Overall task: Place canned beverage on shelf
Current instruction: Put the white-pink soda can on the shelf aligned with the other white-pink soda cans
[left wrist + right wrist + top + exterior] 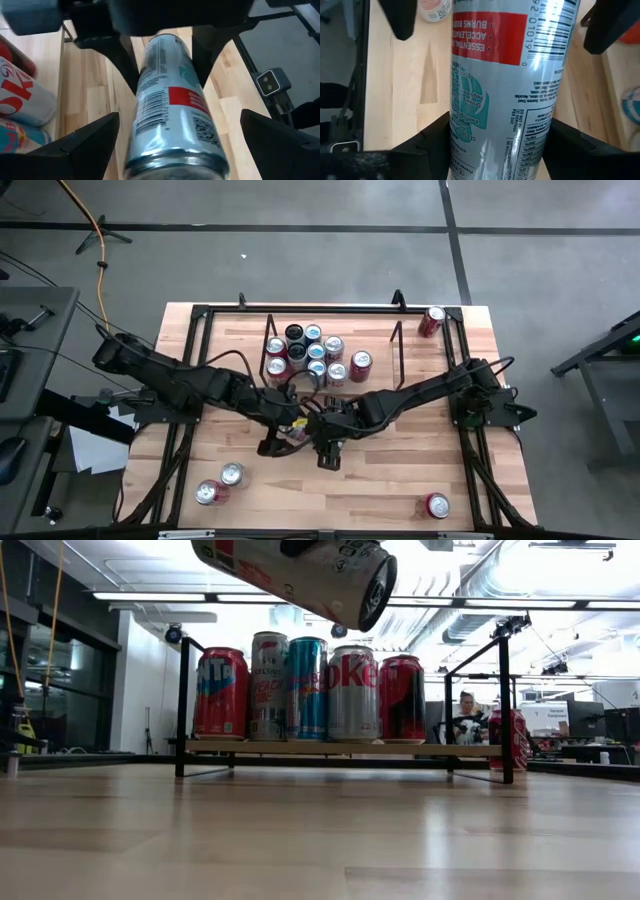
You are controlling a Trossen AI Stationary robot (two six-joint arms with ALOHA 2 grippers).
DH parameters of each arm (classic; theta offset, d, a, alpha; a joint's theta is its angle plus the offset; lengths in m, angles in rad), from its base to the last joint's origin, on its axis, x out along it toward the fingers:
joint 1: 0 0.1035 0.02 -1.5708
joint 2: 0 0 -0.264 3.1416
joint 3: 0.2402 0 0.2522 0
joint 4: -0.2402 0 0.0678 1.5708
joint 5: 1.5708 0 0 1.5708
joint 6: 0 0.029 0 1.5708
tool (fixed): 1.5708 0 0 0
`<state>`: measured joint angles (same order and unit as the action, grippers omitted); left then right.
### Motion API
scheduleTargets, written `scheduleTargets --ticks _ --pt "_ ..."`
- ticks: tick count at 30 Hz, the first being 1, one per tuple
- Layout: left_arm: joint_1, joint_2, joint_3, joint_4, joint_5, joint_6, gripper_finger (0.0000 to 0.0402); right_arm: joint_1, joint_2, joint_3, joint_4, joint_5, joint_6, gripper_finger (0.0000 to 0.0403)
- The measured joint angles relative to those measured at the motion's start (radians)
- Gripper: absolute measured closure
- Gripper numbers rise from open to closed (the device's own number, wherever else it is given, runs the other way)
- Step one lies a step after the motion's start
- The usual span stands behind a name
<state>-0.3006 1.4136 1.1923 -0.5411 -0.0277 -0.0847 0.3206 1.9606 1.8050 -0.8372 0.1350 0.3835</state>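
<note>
Mid-handover, I'd say: right gripper [495,145] clamped on slim silver can [512,75], holding it lengthwise above bench [380,480] centre, in front of shelf [340,748]. Left gripper [177,135] spread wide around can's other end – not pinching. Shelf's right end free – likely the spot.

The high view looks straight down on the whole wooden table [400,480] and both arms. The low view sits at table-top height, facing level across the boards to the shelf [340,748] and the room behind. Each wrist view looks forward past its own dark fingers [87,145], very close to one silver can [505,85]. That can [300,575] shows in all four views.
</note>
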Motion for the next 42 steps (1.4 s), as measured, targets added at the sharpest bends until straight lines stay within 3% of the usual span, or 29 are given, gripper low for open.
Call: scheduleTargets --ticks 4,13,19,21,24,26,34,37,42 --pt "0.000 0.000 0.000 -0.023 -0.002 0.021 0.0071 0.000 0.000 0.000 0.008 0.019 -0.001 0.0175" --pt "0.000 0.000 0.000 -0.022 -0.002 0.044 0.0207 0.000 0.000 0.000 0.026 0.021 -0.002 0.0175" --pt "0.000 -0.001 0.002 -0.030 -0.003 0.044 0.0207 0.000 0.000 0.000 0.031 0.021 -0.007 0.0174" --pt "0.000 -0.002 0.002 -0.042 -0.005 0.045 0.0207 0.000 0.000 0.000 0.031 0.020 -0.008 0.0138" --pt "0.000 -0.010 -0.001 -0.107 -0.010 0.052 0.0207 -0.003 -0.005 0.005 0.032 0.022 -0.006 0.0051" --pt "0.000 -0.025 -0.005 -0.156 -0.034 0.045 0.0207 -0.007 -0.011 0.006 0.003 0.022 0.002 0.0021" --pt "0.000 -0.211 -0.003 -0.351 -0.180 -0.069 0.0207 -0.023 -0.066 0.004 -0.067 0.057 0.037 0.0053" --pt "-0.014 -0.342 -0.035 -0.315 -0.241 -0.164 0.0207 -0.017 -0.078 0.004 -0.061 0.116 0.060 0.0054" --pt "-0.072 -0.585 -0.192 -0.146 -0.345 -0.343 0.0207 -0.010 -0.079 -0.006 0.025 0.191 0.072 0.0053"
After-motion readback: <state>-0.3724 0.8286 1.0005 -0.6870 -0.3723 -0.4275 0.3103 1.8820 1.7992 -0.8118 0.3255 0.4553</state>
